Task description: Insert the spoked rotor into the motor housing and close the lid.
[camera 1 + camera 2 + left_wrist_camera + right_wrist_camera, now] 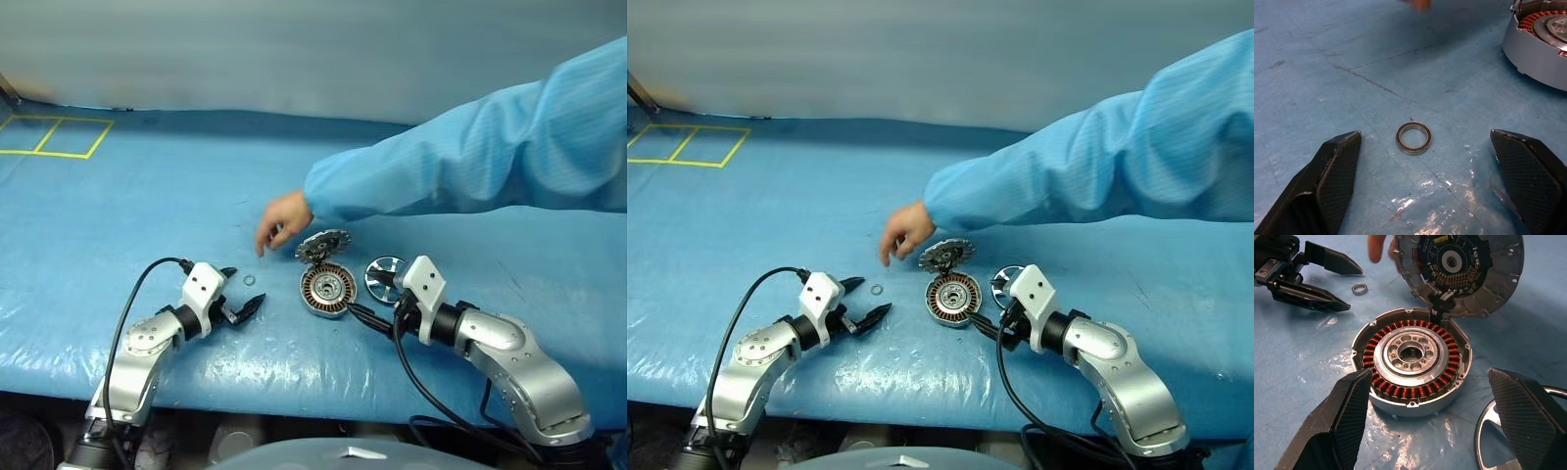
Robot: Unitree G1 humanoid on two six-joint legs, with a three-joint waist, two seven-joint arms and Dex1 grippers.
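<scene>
The motor housing [1411, 363] holds copper windings – lid [1462, 271] up, spoked rotor [384, 275] outside; both tools gape, empty.

in the right wrist view the spoked rotor [1508, 431] is cut off by the picture's edge and partly covered by one of the fingers [1518, 416], so only an arc of its rim is seen. in the head views part of it is hidden behind the right gripper [377, 294]. the lid [1459, 269] is cut at the top of the right wrist view. in the left wrist view only a part of the motor housing [1537, 54] is shown at the picture's edge. a person's hand [282, 220] is seen there only as a blur. the person's sleeve [470, 157] is cut off at the right edge. the markings on the small ring [1413, 138] are too small to be read.
</scene>
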